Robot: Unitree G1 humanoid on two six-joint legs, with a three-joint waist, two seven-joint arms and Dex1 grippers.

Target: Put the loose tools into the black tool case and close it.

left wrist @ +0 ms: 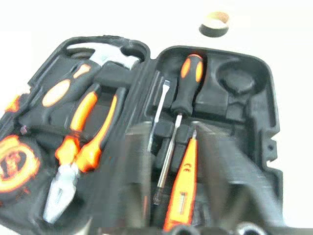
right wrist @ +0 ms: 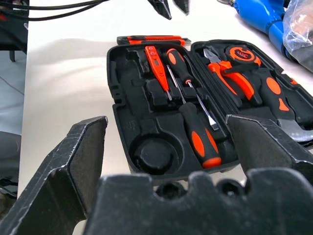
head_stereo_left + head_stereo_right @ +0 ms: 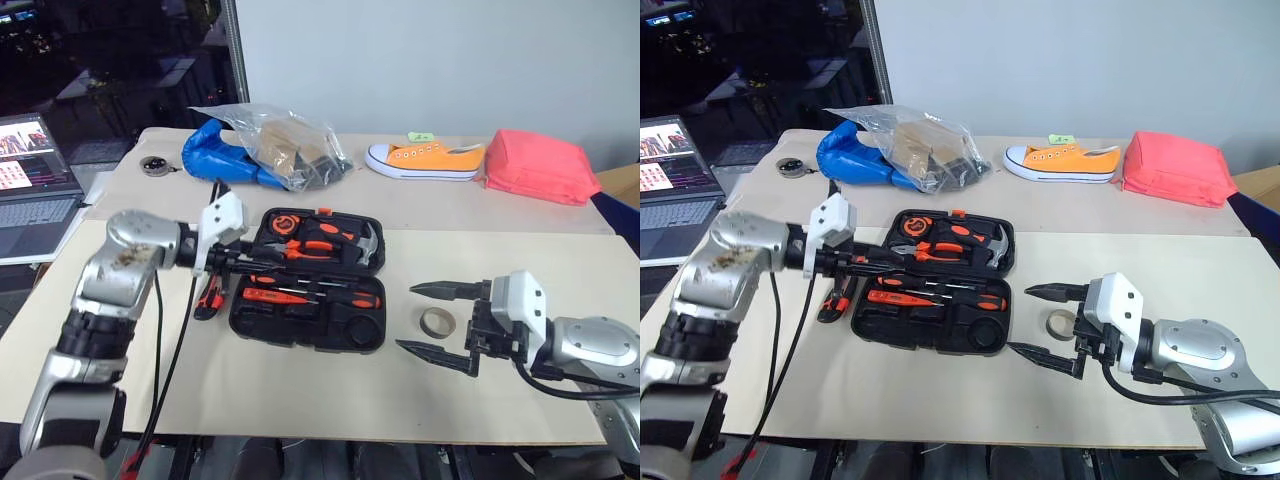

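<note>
The open black tool case point(image 3: 308, 280) lies in the middle of the table point(image 3: 300, 390), two screwdrivers point(image 2: 195, 127) and the small orange screwdriver point(image 2: 157, 66) already bedded in its near half. The utility knife point(image 3: 208, 298) lies just beside its left edge and the tape ring point(image 3: 436, 321) to its right, evidently awaiting pickup. The left gripper point(image 3: 262, 262) hovers slightly open and apparently empty over the case's left end, its blurred fingertips hard to make out, while the right gripper point(image 3: 432, 320) waits spread wide above the ring without touching it.
</note>
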